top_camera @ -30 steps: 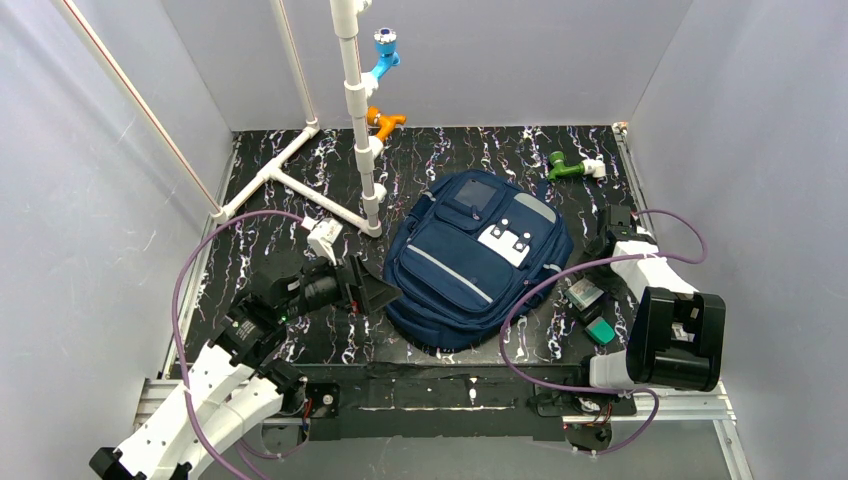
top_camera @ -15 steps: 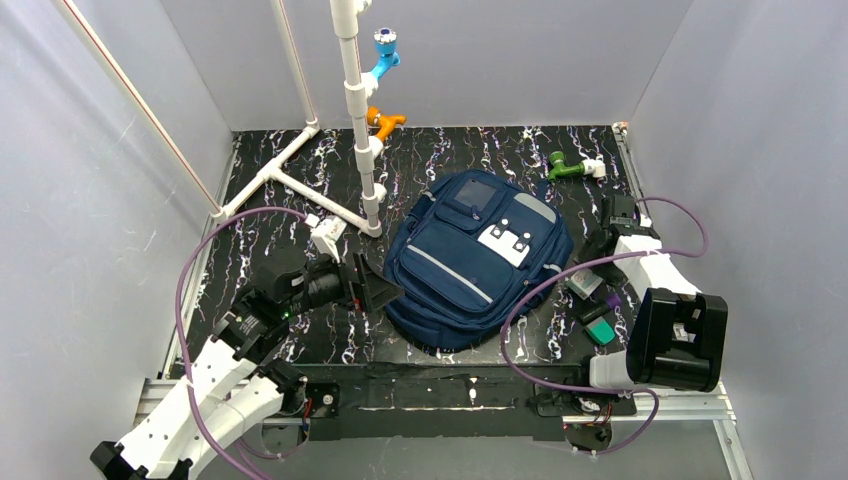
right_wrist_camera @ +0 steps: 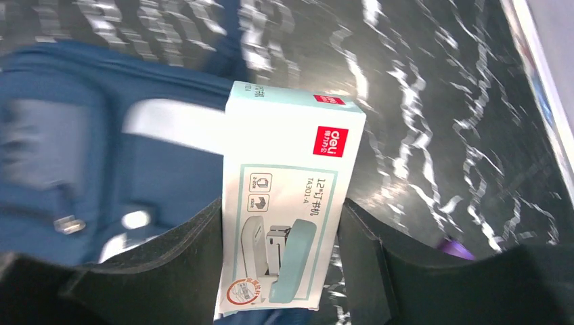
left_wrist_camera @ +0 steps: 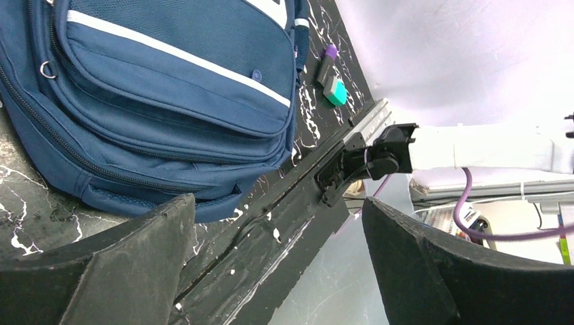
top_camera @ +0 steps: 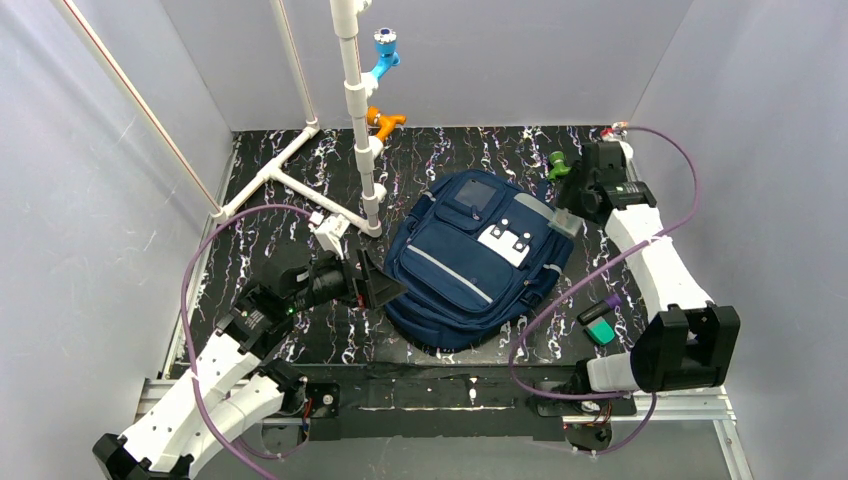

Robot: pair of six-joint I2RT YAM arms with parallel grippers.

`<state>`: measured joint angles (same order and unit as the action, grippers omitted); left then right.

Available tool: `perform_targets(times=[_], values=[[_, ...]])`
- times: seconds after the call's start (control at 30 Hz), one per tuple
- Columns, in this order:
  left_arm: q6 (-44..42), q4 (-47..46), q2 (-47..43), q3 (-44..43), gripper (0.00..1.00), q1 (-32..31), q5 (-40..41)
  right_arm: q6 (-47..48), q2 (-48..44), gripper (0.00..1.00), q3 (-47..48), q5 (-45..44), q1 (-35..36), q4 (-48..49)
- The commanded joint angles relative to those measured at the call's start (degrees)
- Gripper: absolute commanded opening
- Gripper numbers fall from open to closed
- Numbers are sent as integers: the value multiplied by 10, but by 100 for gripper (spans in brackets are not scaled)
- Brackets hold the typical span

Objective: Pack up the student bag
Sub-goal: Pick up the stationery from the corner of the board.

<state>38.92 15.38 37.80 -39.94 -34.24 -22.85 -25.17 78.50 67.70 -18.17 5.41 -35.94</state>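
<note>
**Item 1. Student bag** (top_camera: 478,258): navy backpack with a thin grey stripe and a white dotted patch. We find it lying flat, front pockets up, in the middle of the black, white-veined surface (top_camera: 262,235), its top end toward the far wall.

**Item 2. Left fingers** (left_wrist_camera: 115,264): spread wide, nothing between them. We place them low over the surface, just beside the bag's near-left edge.

**Item 3. Right fingers** (right_wrist_camera: 169,271): closed on a stapler box (right_wrist_camera: 288,203), white and pale teal with a red logo, gripped by its long sides. We see the box held over the bag's far-right corner, by the grey handle. We cannot tell whether box and bag touch.

**Item 4. Teal block** (top_camera: 601,333) and purple-tipped black item (top_camera: 600,306): lying side by side on the surface, right of the bag and apart from it.

**Item 5. White pipe frame** (top_camera: 352,110): upright, far left of the bag, carrying a blue fitting (top_camera: 384,52) and an orange fitting (top_camera: 385,122). We log a green fitting (top_camera: 557,165) on the surface beside the right wrist, partly hidden.
</note>
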Motion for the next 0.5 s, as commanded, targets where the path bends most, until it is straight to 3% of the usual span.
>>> perform_targets(times=[0.0,0.2,0.33,0.47], values=[[20,-37,-10,0,93,3,30,-10,-21,44,93,31,76,1],[69,-180,-34,77,93,3,87,-161,2,45,87,169,164,75],[65,-191,-10,78,93,3,132,-296,15,45,35,242,232,175],[15,-189,43,57,91,3,150,-413,15,46,-23,244,293,263]])
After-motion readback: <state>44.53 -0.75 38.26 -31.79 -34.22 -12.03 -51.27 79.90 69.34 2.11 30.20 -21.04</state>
